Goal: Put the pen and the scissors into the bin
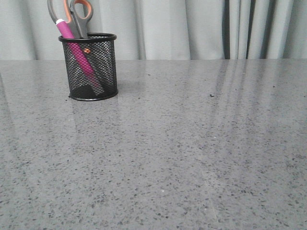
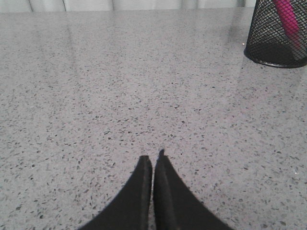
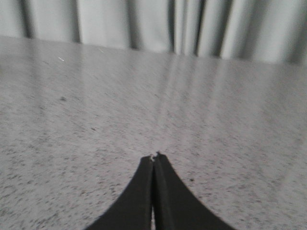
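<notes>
The black wire-mesh bin (image 1: 91,72) stands at the far left of the grey table. The pink pen (image 1: 76,48) leans inside it, white end up. The scissors (image 1: 76,14) stand in it too, orange-lined loops above the rim. In the left wrist view the bin (image 2: 276,36) shows with the pink pen (image 2: 288,17) inside. My left gripper (image 2: 153,158) is shut and empty, low over bare table, well apart from the bin. My right gripper (image 3: 154,157) is shut and empty over bare table. Neither gripper shows in the front view.
The speckled grey table (image 1: 192,143) stretches wide in front of and to the right of the bin. Pale curtains (image 1: 192,28) hang behind the table's far edge.
</notes>
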